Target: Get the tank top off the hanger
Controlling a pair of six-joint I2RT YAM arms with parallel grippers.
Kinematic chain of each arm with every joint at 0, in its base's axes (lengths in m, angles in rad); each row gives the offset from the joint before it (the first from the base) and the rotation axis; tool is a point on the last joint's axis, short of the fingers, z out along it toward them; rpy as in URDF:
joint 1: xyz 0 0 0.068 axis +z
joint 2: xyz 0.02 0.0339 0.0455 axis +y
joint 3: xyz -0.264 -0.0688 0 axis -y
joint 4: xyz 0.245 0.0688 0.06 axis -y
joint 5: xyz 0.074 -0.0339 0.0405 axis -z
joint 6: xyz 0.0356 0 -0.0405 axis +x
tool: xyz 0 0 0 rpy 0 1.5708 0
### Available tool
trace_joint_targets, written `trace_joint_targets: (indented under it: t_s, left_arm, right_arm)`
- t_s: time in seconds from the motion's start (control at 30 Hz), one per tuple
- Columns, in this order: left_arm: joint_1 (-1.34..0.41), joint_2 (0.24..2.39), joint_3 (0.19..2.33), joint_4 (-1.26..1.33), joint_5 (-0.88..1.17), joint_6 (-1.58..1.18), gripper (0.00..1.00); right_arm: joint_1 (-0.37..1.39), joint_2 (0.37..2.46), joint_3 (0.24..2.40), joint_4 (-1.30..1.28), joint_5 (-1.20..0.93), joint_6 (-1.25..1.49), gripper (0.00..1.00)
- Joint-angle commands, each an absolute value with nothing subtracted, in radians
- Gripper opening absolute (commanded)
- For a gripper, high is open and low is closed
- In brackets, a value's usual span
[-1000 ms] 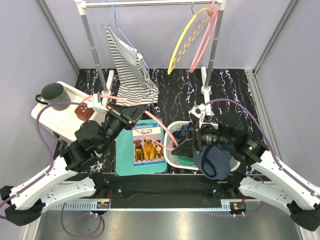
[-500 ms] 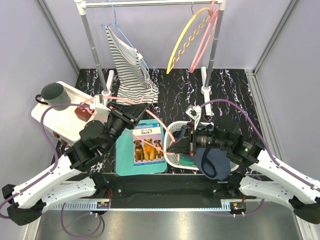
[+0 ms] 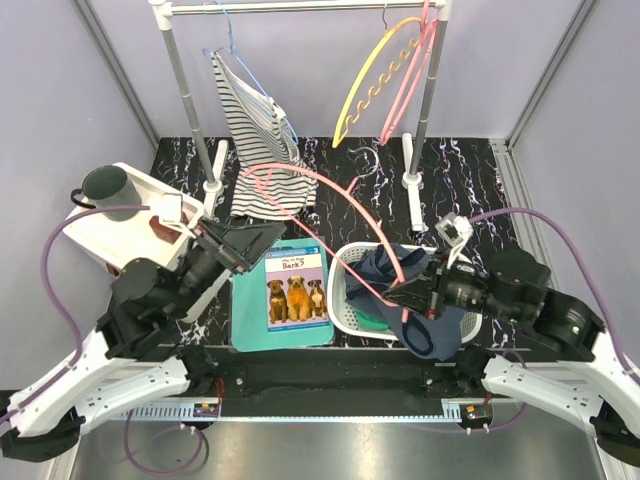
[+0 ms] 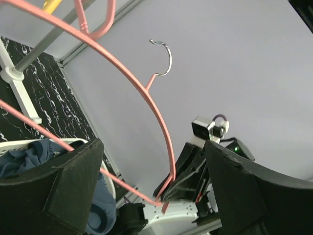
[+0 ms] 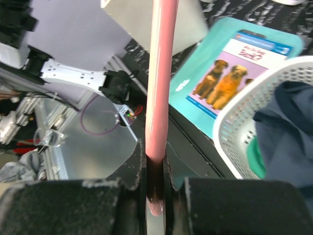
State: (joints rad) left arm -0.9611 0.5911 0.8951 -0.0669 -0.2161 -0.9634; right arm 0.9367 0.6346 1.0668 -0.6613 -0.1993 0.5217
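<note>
A bare pink hanger (image 3: 330, 181) stretches across the middle of the table. My right gripper (image 3: 398, 295) is shut on its lower corner, and the wrist view shows the pink rod (image 5: 159, 73) clamped between the jaws of that gripper (image 5: 157, 181). The dark blue tank top (image 3: 385, 265) lies bunched in the white basket (image 3: 345, 265), off the hanger, with part of it draped over the front rim. My left gripper (image 3: 262, 235) stands open to the left of the basket. The hanger (image 4: 159, 117) is some way beyond the left gripper (image 4: 154, 147), touching neither finger.
A striped top (image 3: 258, 130) hangs on a blue hanger on the rack at the back, and yellow and pink hangers (image 3: 375, 80) hang to its right. A picture book on a teal tray (image 3: 295, 285) lies between the arms. A white tray with a dark mug (image 3: 105, 190) sits left.
My left gripper opened, let go of the pink hanger and drew back left. My right gripper shut on the hanger's corner and pulled back right, and the hanger swung up.
</note>
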Motion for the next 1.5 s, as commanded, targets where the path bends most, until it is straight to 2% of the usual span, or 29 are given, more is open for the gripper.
trace_joint_targets:
  t_s: [0.0, 0.23, 0.63, 1.23, 1.47]
  left_arm:
    - [-0.963, 0.529, 0.973, -0.164, -0.156, -0.793, 0.88]
    - [-0.963, 0.390, 0.945, -0.225, -0.313, -0.732, 0.87]
    - [-0.963, 0.351, 0.943, -0.276, -0.344, -0.713, 0.87]
    - [-0.963, 0.285, 0.951, -0.348, -0.387, -0.695, 0.87]
    - [-0.963, 0.278, 0.953, -0.359, -0.380, -0.704, 0.87]
  right_arm:
    - [0.940, 0.626, 1.199, -0.918, -0.063, 0.434, 0.00]
    - [0.942, 0.641, 1.310, -1.130, 0.118, 0.393, 0.00]
    - [0.940, 0.916, 1.494, -1.060, 0.257, 0.305, 0.00]
    - [0.945, 1.153, 1.696, -0.982, 0.258, 0.267, 0.00]
    - [0.950, 1.313, 1.894, -0.977, 0.365, 0.276, 0.00]
